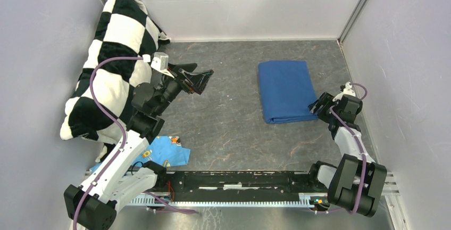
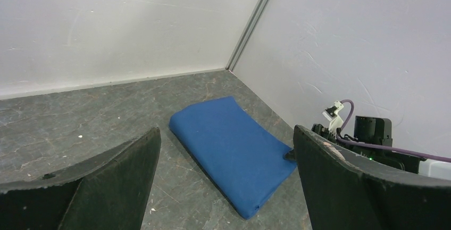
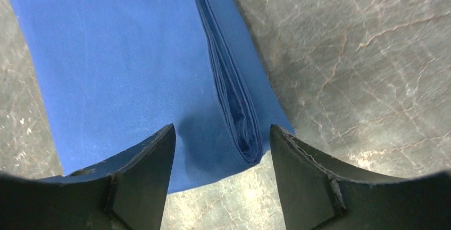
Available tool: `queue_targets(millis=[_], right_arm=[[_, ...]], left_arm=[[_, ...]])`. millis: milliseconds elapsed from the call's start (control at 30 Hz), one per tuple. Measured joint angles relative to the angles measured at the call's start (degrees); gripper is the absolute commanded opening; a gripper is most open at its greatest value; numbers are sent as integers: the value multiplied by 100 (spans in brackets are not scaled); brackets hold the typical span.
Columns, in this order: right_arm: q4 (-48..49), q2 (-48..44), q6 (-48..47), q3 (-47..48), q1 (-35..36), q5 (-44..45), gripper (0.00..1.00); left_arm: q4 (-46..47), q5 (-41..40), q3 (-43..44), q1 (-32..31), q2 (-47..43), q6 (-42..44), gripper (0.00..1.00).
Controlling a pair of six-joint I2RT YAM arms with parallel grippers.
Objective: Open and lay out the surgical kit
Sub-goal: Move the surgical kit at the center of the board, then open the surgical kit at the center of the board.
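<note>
The right gripper [image 3: 222, 134] is straddling, jaws parted, the near corner of the folded dark blue cloth surgical kit [image 1: 284, 89] lying on the table [image 1: 228, 123] at its right, the left gripper [image 1: 201, 79] is hanging wide open, and pinching every layer risks dragging it unopened.

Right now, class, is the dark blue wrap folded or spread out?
Folded. The dark blue wrap is a compact rectangle, stacked layers showing along one edge.
</note>
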Motion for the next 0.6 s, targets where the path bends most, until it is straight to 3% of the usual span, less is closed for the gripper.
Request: queue_targets(millis=[267, 500, 600], right_arm=[[546, -105, 273, -2, -109, -50, 70], [627, 140, 428, -2, -109, -131, 78], [623, 87, 422, -2, -109, -17, 75]], left_arm=[[9, 0, 0, 0, 2, -2, 100], [9, 2, -2, 0, 4, -2, 100], [9, 2, -2, 0, 7, -2, 100]])
